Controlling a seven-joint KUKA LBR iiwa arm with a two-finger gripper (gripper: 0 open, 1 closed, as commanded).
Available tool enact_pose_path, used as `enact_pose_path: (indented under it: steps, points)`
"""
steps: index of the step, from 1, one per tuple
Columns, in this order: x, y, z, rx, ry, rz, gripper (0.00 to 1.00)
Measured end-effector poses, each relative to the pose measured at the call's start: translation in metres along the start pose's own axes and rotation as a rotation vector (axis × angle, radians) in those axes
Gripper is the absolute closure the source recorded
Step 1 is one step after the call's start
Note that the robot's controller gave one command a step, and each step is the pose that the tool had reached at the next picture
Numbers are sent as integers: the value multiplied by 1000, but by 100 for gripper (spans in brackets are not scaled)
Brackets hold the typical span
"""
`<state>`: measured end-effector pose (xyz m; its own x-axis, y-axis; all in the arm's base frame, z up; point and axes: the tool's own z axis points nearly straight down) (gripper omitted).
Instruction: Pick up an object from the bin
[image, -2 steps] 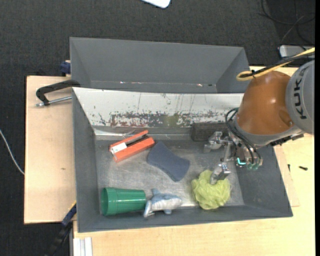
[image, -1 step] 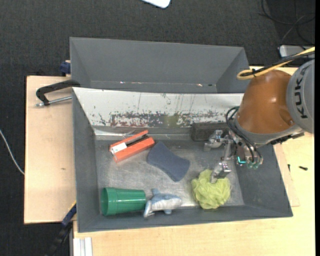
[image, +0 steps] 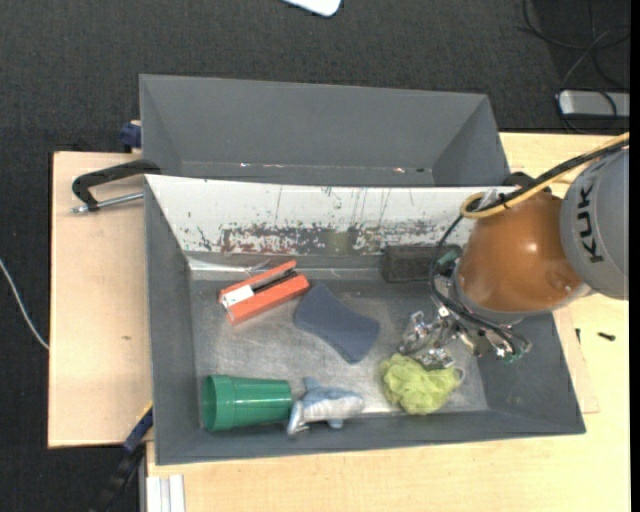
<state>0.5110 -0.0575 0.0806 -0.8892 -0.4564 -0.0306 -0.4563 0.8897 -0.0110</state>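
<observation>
My gripper (image: 433, 343) hangs low at the right of the bin, under the arm's orange cover, its metal fingers just above a crumpled yellow-green cloth (image: 418, 384) near the front wall. To the left of it lies a dark blue sponge-like pad (image: 336, 322). A black block (image: 405, 266) rests against the back wall, partly hidden by the cover.
An orange stapler (image: 264, 292) lies at the back left. A green cup (image: 244, 402) lies on its side at the front left, with a small grey-blue toy shark (image: 323, 407) beside it.
</observation>
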Motion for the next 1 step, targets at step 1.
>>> enact_pose_path:
  steps: [1]
  points:
    - [0, 0, 0, 0, 0, -1, 100]
